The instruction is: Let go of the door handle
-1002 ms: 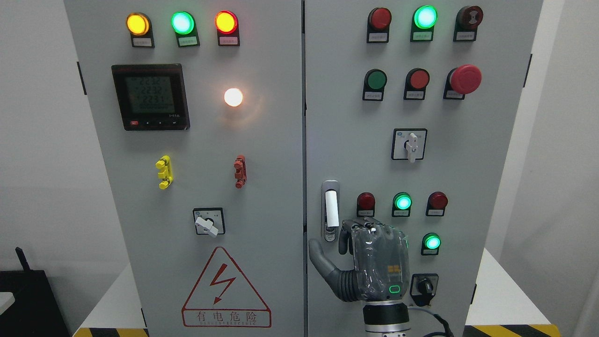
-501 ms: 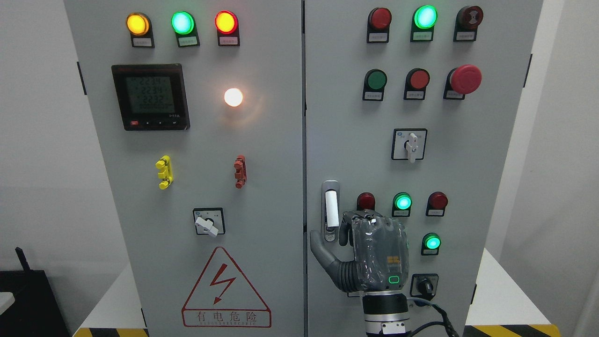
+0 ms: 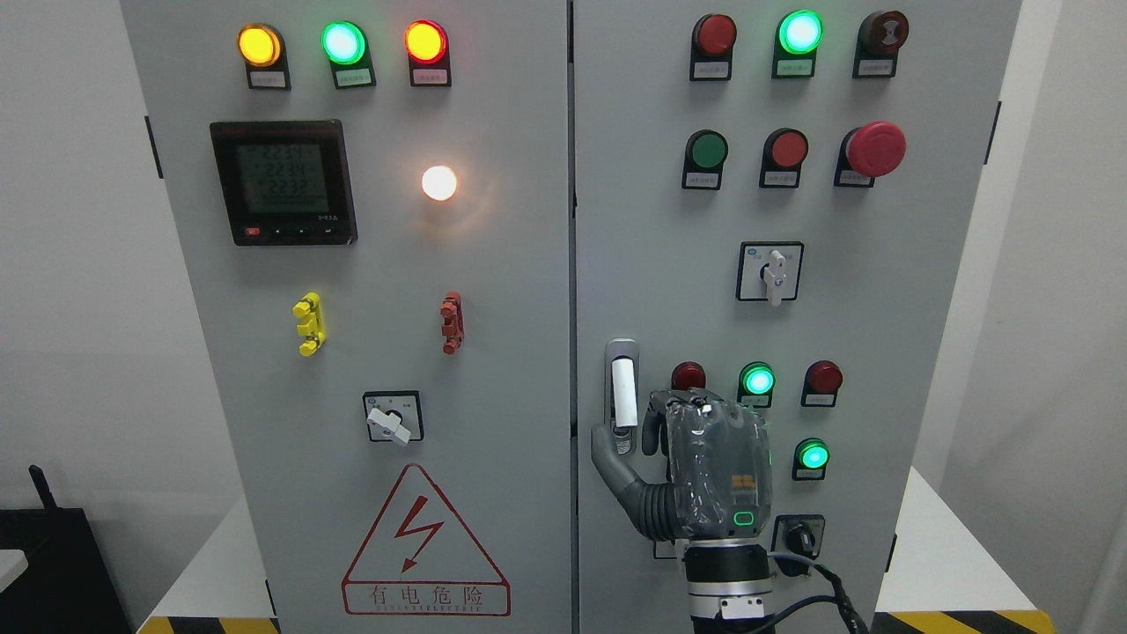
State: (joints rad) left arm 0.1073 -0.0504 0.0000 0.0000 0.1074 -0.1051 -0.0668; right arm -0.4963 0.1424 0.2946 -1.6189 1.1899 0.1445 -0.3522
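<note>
Though partly hidden, right hand [image 3: 673,453] beside door handle [image 3: 622,387], maybe touching

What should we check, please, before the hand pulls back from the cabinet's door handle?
1. Grip on the door handle: cannot tell. The right hand sits at its lower end, thumb to its left, but contact is not clear.
2. Handle position: ok, it lies upright in its recess.
3. Right door shut: ok, it looks flush with the left door along the seam.
4. Space to withdraw: not ok yet, the lit green button and red button sit close above the knuckles.
5. Wrist cable: ok, it hangs loose below the hand.
6. Left hand: cannot tell, out of view.
</note>
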